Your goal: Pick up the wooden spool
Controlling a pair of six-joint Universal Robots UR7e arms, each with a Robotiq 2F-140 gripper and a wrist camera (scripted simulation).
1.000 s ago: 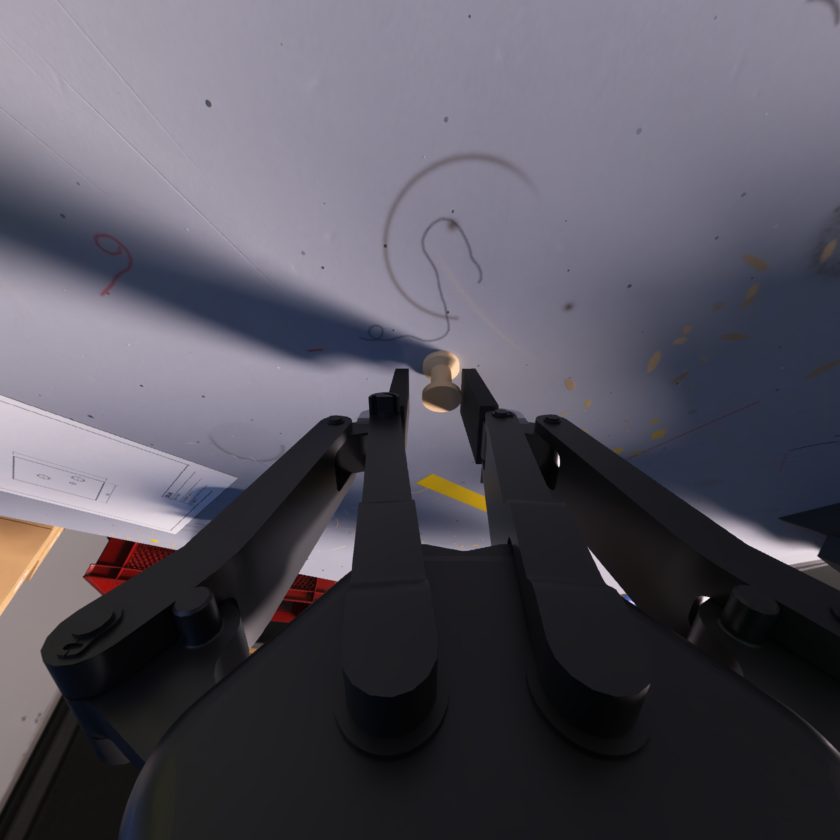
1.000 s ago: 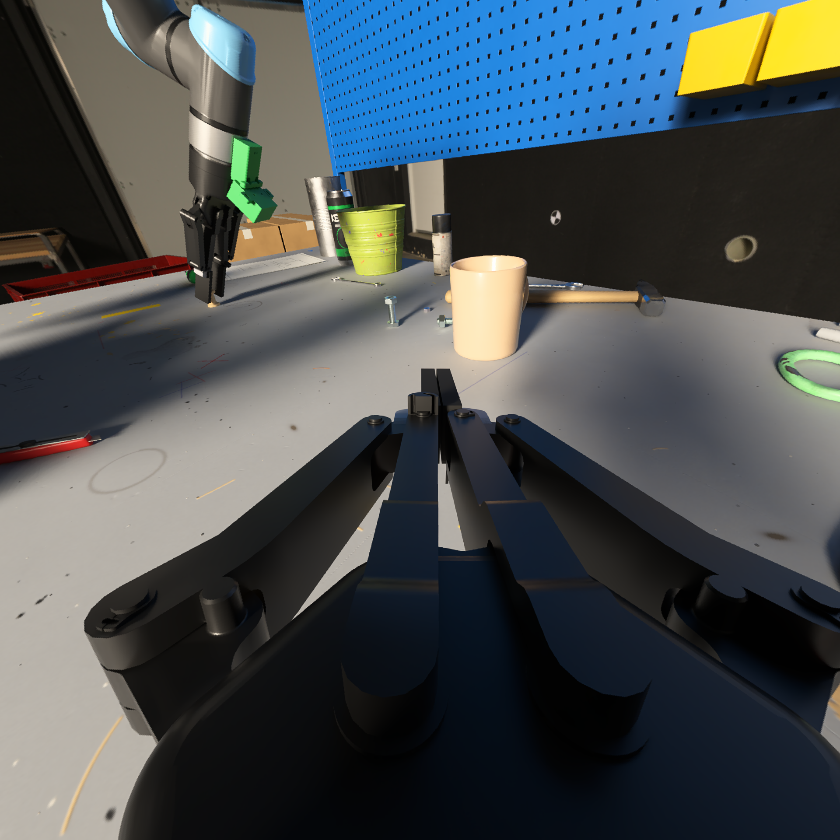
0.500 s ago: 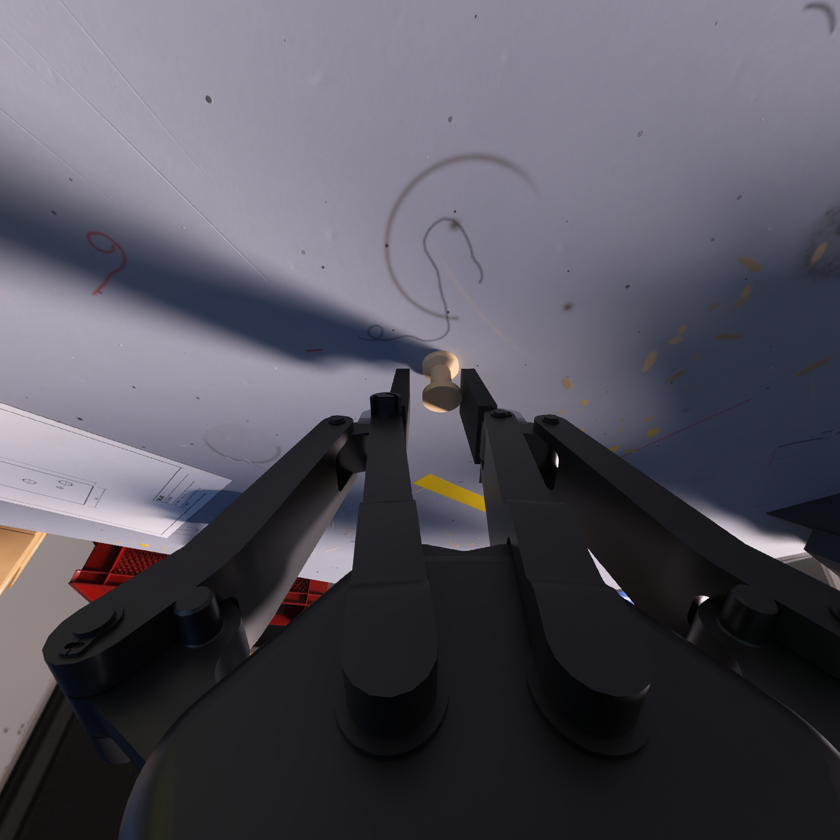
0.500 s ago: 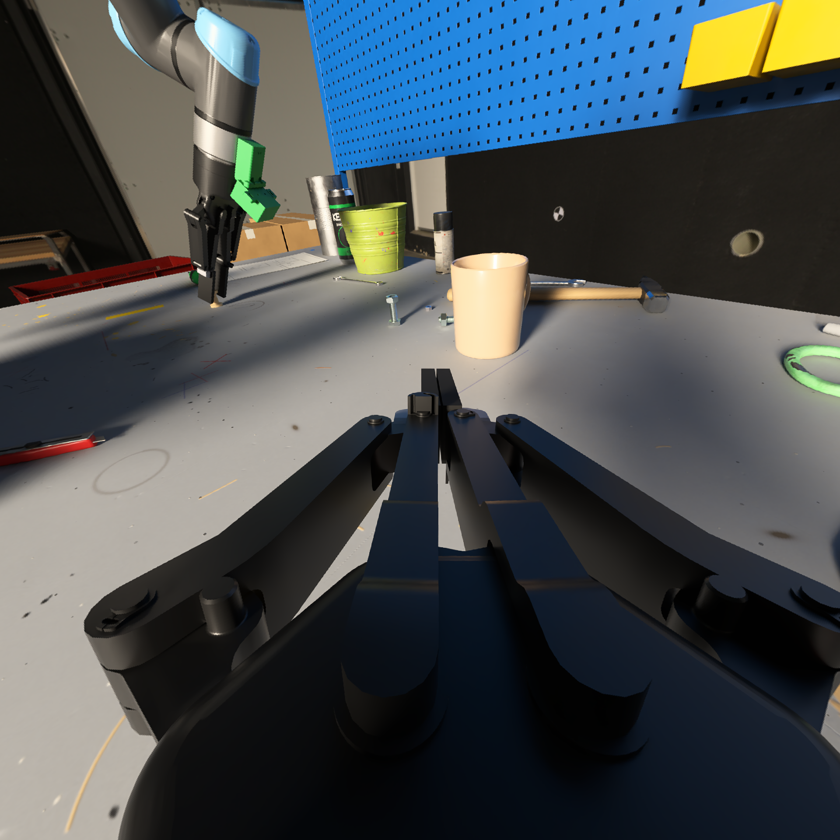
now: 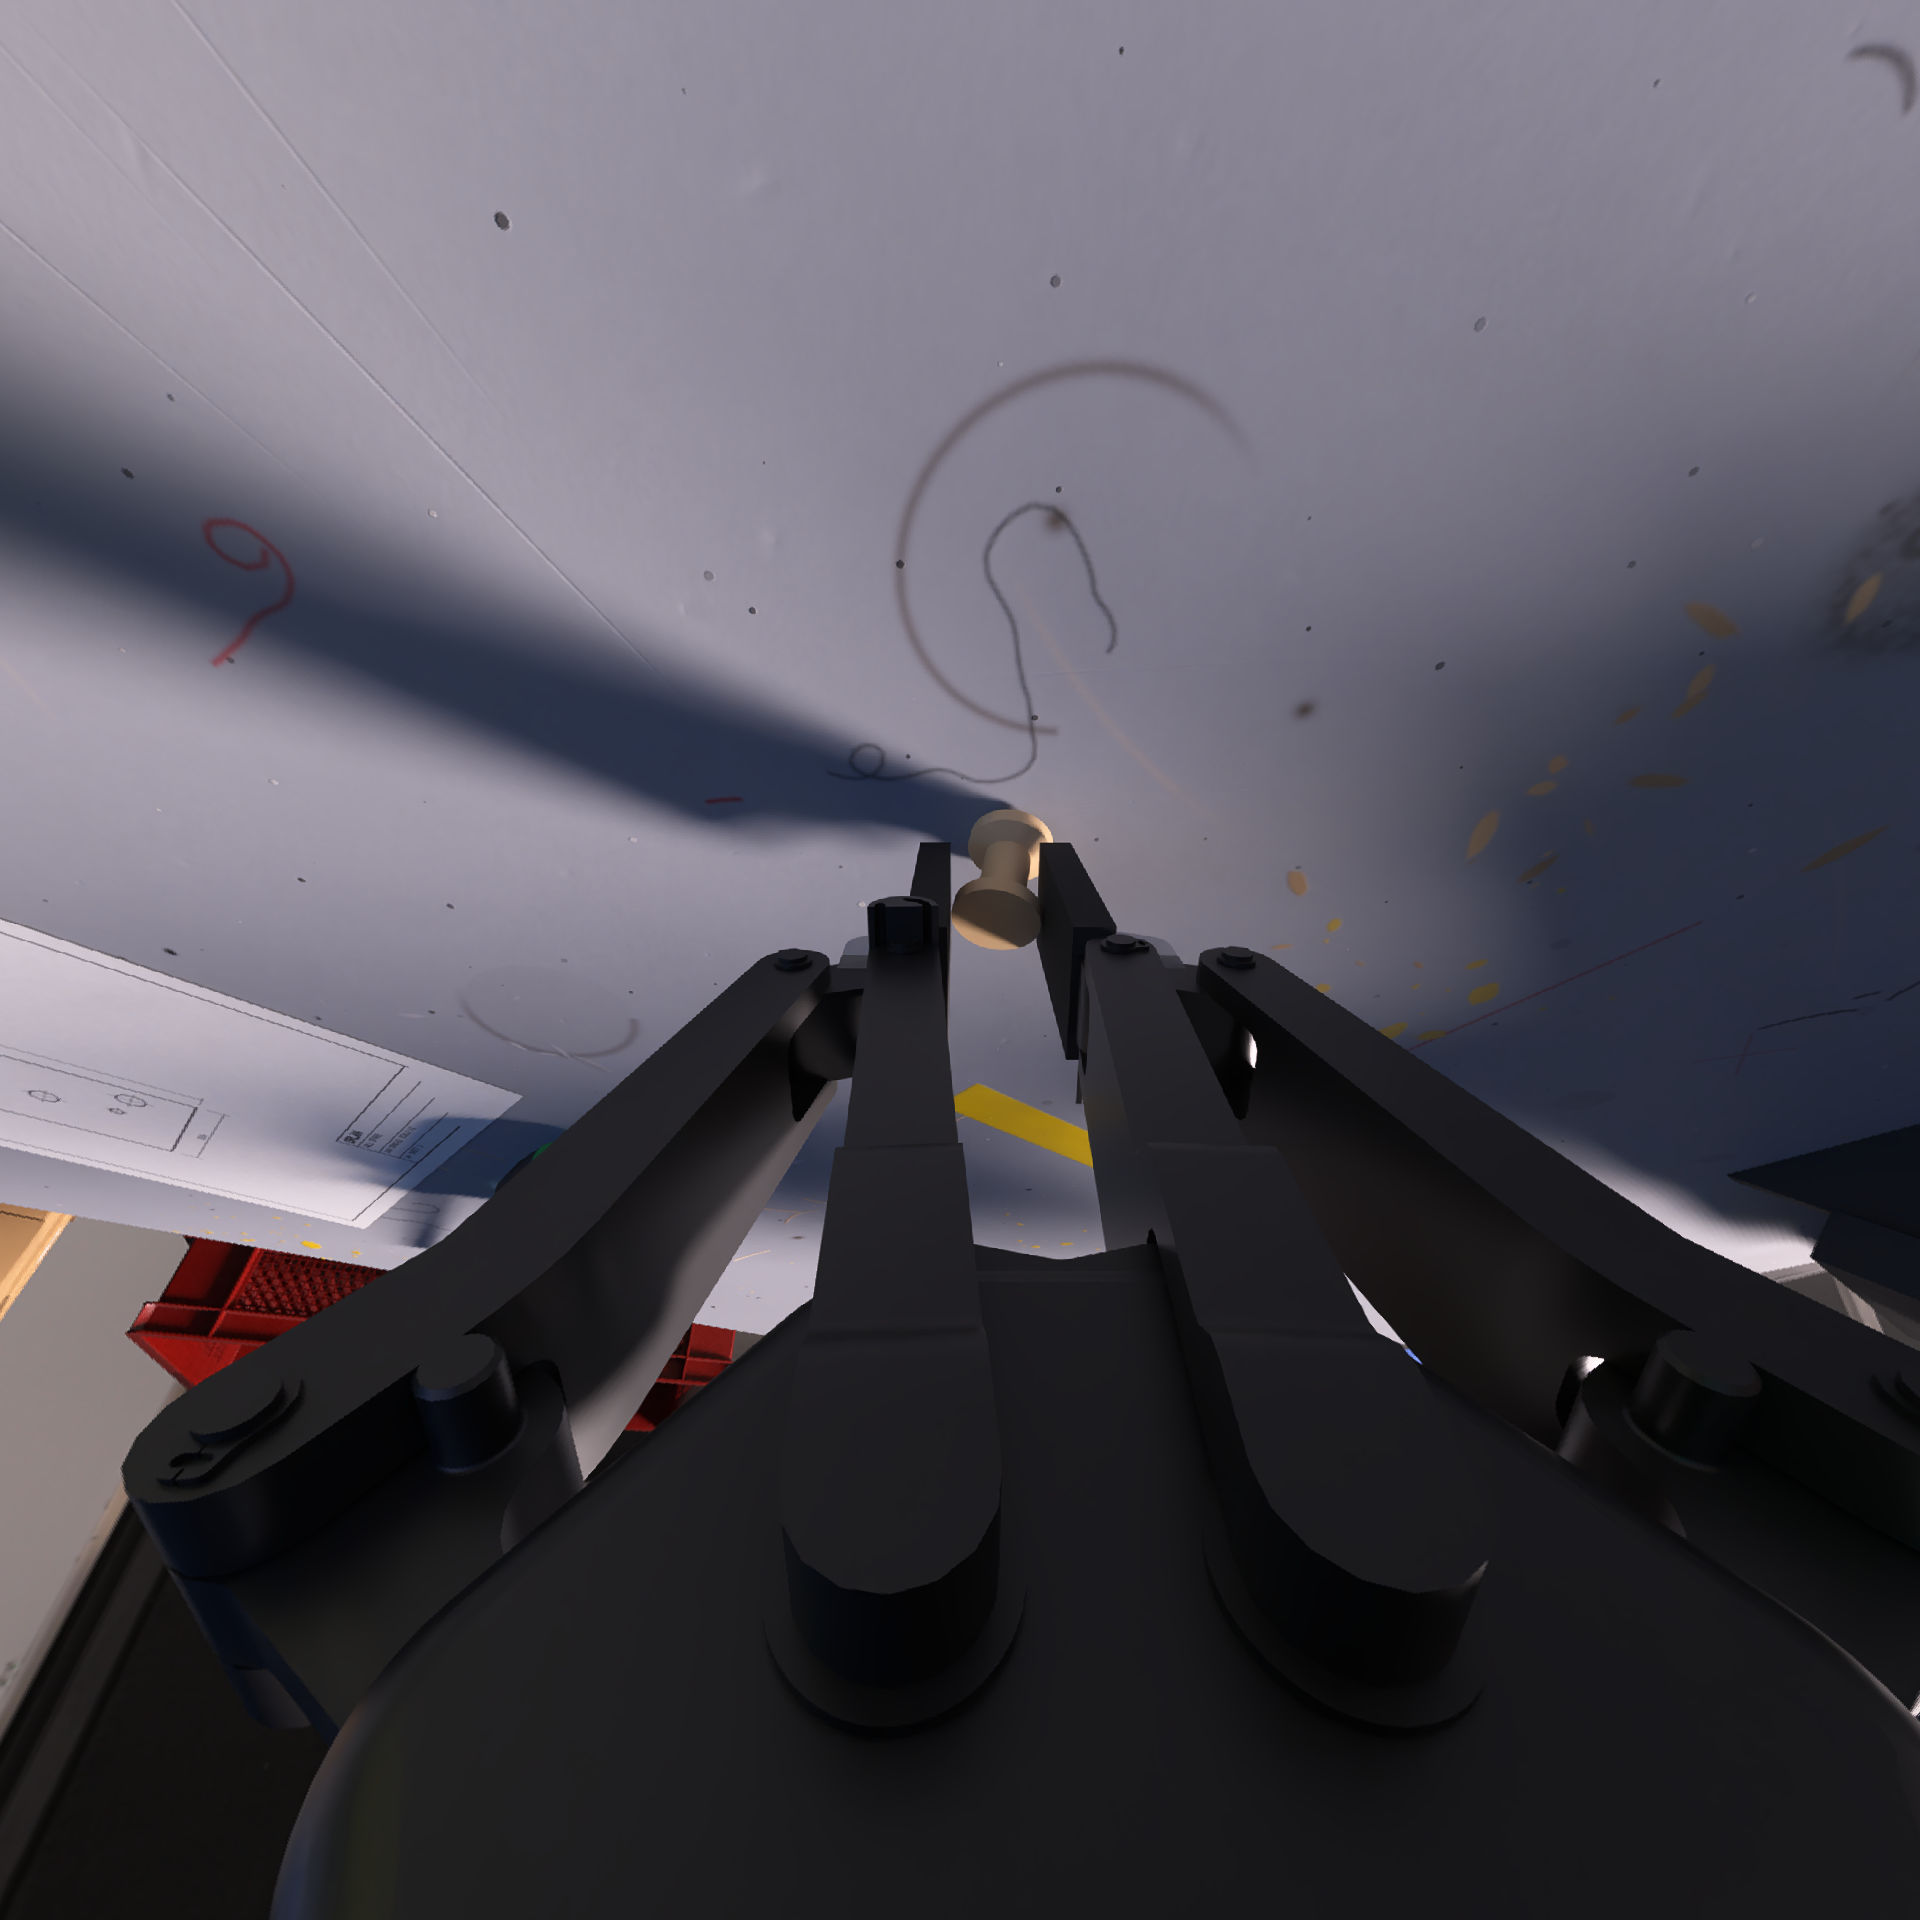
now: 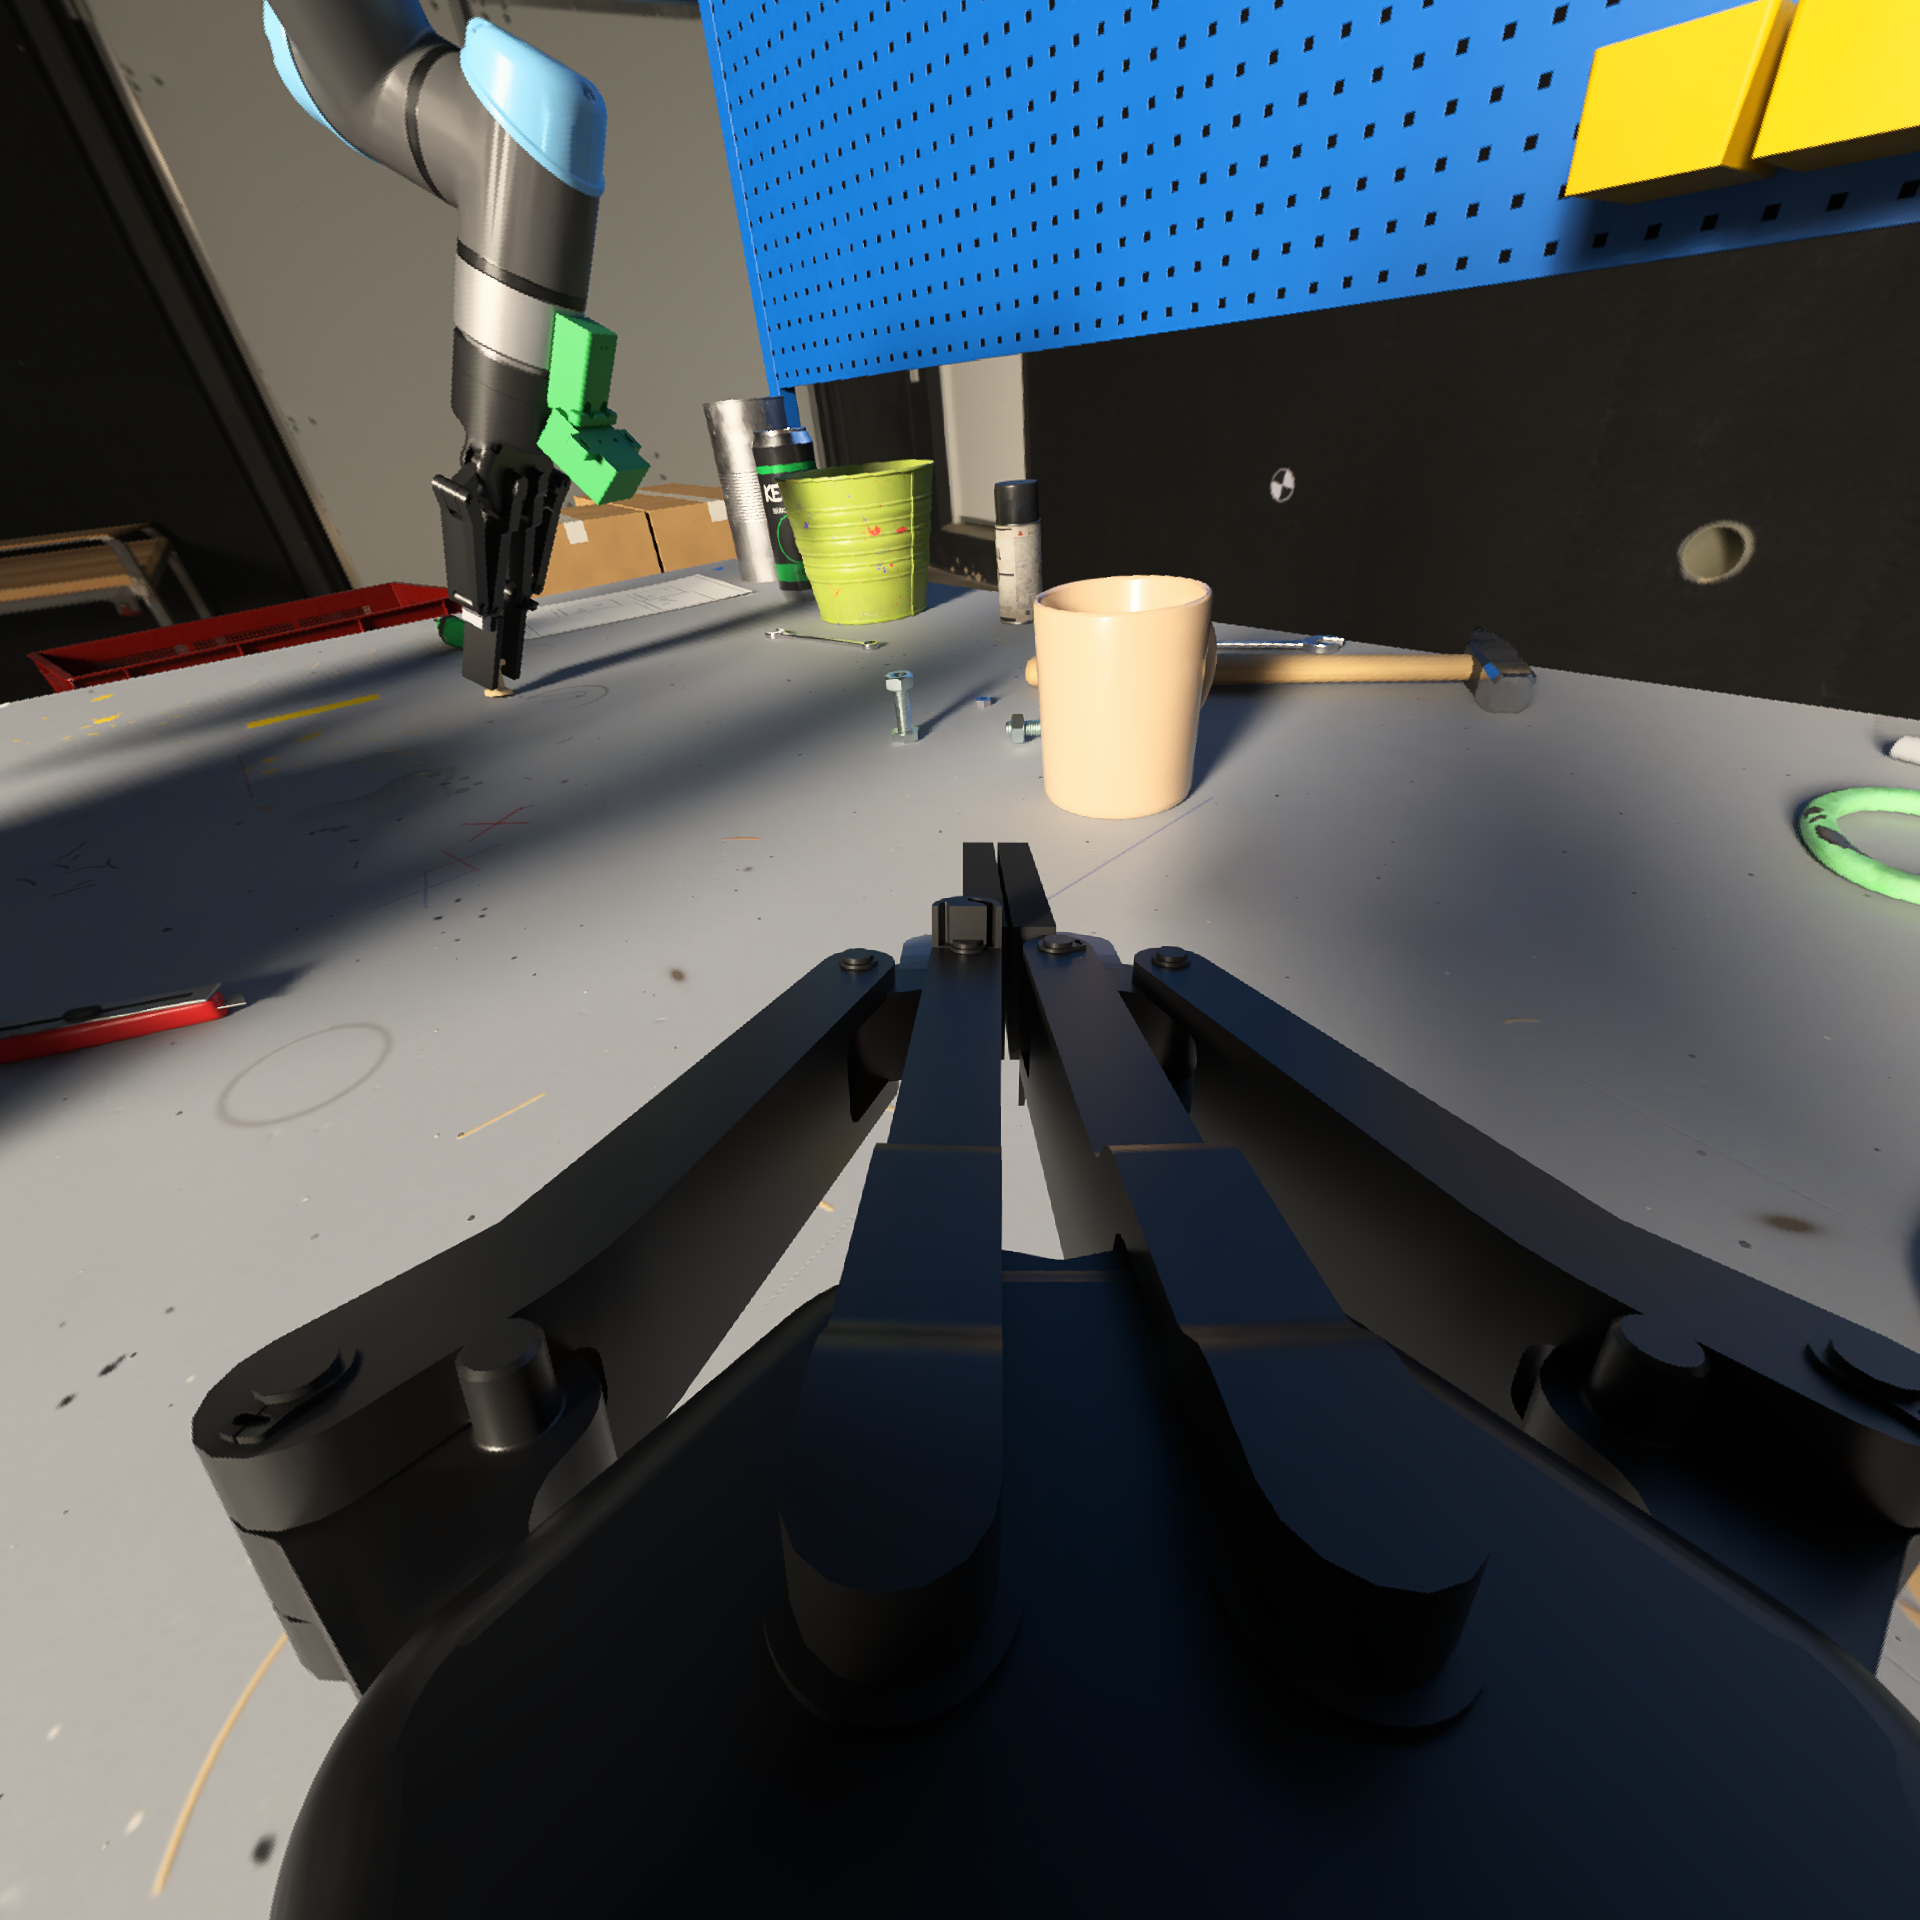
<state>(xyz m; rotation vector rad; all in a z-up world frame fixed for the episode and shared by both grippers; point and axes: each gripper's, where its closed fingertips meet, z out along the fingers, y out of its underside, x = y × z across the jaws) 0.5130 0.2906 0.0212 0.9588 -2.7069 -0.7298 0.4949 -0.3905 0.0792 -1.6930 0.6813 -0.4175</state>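
Note:
The small wooden spool (image 5: pixel 1003 878) sits between my left gripper's (image 5: pixel 995 873) two black fingers, which press on its flanges from both sides. It is at the grey table (image 5: pixel 1143 260), and I cannot tell whether it still rests on it. In the right wrist view the left gripper (image 6: pixel 497 665) points straight down at the far left, with the spool's tan end (image 6: pixel 498 690) just showing under its tips. My right gripper (image 6: pixel 995 862) is shut and empty, low over the table's middle.
A beige mug (image 6: pixel 1122 696) stands just ahead of the right gripper. Bolts (image 6: pixel 900 707), a hammer (image 6: pixel 1371 667), a green bucket (image 6: pixel 862 540), spray cans (image 6: pixel 1016 551), a green ring (image 6: pixel 1860 842) and a red knife (image 6: pixel 114 1023) lie around. A paper sheet (image 5: pixel 208 1101) and a red tray (image 5: pixel 249 1299) are near the left gripper.
My left gripper's fingers have closed in from a wider gap onto the spool. The right gripper has stayed shut, and its view has shifted only slightly.

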